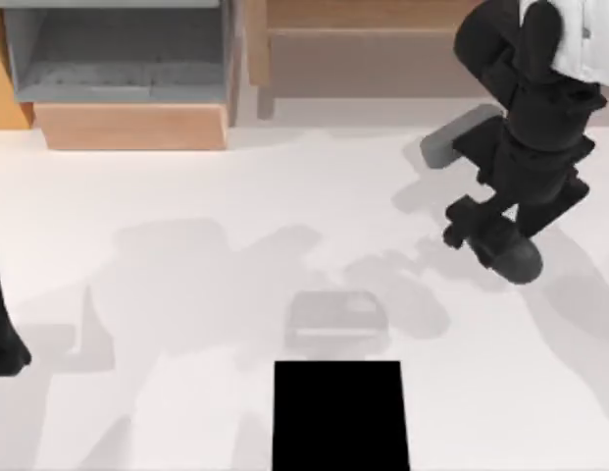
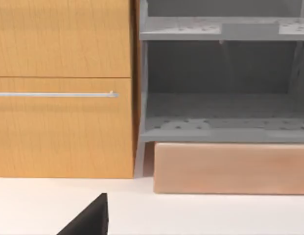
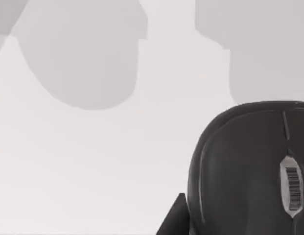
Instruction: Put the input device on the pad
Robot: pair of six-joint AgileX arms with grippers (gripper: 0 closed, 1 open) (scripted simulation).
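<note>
**Mouse under my right gripper, pad at the near edge**

My right arm reaches in from the far right corner of the table (image 1: 186, 294), and my right gripper (image 1: 495, 238) is down at the input device (image 1: 510, 253), a small dark rounded mouse on the right part of the surface, toward the far edge. In the top view my fingers stand on either side of the mouse, close around it; whether they already press it or hang just short, I cannot tell. In my right wrist view the mouse (image 3: 249, 166) is close under the camera, its scroll wheel showing, with one dark fingertip (image 3: 175, 218) just beside its body and pale white table around it.

The pad (image 1: 338, 414), a flat black rectangle, lies at the near edge of the table, about at the middle of its width, well apart from the mouse.

My left arm is parked at the left edge of the table, where the left gripper (image 1: 2, 339) shows as a dark shape. My left wrist view looks across the table at a wooden cabinet (image 2: 63, 88) and a grey shelf unit (image 2: 222, 83) along the far edge.
</note>
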